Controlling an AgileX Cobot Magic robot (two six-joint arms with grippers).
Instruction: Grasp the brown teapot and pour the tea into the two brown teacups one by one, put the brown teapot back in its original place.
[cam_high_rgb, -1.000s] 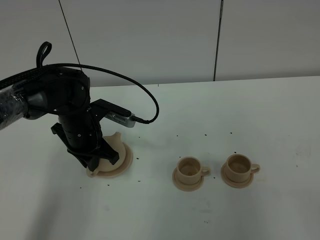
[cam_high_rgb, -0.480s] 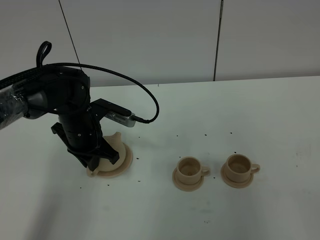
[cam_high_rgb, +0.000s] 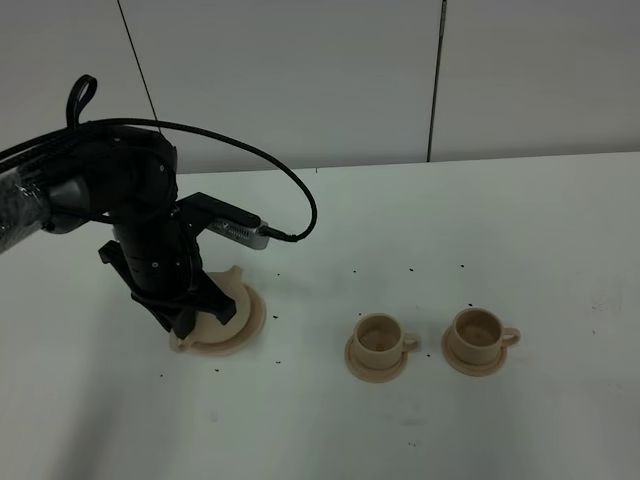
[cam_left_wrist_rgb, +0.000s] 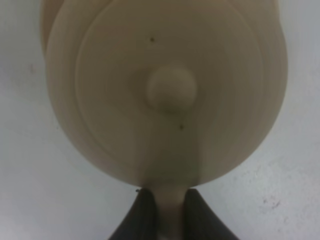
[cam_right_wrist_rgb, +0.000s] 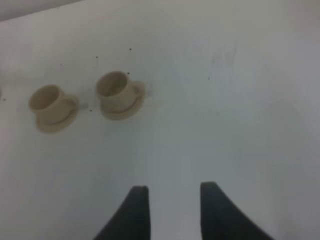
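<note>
The brown teapot (cam_high_rgb: 236, 296) sits at the table's left on its wide saucer, the original place (cam_high_rgb: 256, 322), mostly hidden by my left arm. From above, the teapot (cam_left_wrist_rgb: 170, 90) shows its lid and knob. My left gripper (cam_left_wrist_rgb: 169, 212) is shut on the teapot's loop handle; in the high view the left gripper (cam_high_rgb: 196, 316) is low over the pot. The two brown teacups (cam_high_rgb: 380, 338) (cam_high_rgb: 476, 330) stand upright on small saucers right of centre, and show again as teacups (cam_right_wrist_rgb: 50, 102) (cam_right_wrist_rgb: 114, 89). No tea is visible. My right gripper (cam_right_wrist_rgb: 174, 192) hangs open above bare table.
A black cable (cam_high_rgb: 290, 190) loops from the left arm over the table's back. Small dark specks (cam_high_rgb: 410, 270) are scattered on the white tabletop around the cups. A pale wall (cam_high_rgb: 400, 70) runs behind the table's far edge.
My left arm has shifted slightly up and to the left, still gripping the teapot's handle. The cups have not moved.
</note>
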